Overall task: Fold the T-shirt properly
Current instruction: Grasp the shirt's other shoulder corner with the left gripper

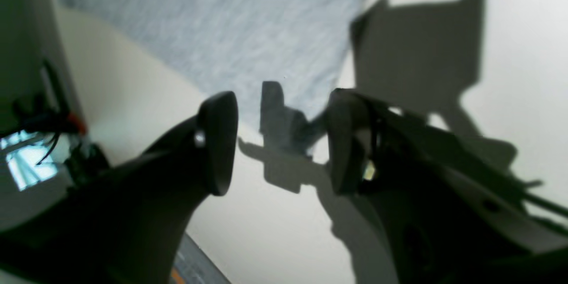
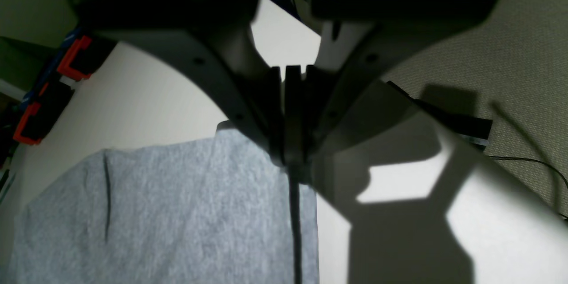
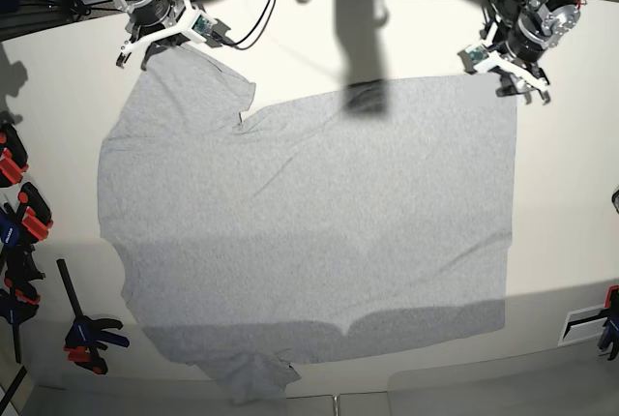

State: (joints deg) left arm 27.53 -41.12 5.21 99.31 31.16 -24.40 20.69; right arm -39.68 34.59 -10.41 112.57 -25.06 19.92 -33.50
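T-shirt (image 3: pixel 309 222) flat; left claw (image 1: pixel 279 142) agape

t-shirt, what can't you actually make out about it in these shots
- T-shirt lettering and neck tag: not seen in any view; only plain grey shows.
- Its lower sleeve: bunched in the base view, shape unclear.
- Right gripper: its shut fingers hide whether cloth is pinched.
- Left gripper: left wrist view is blurred, so its gap to the hem is unclear.
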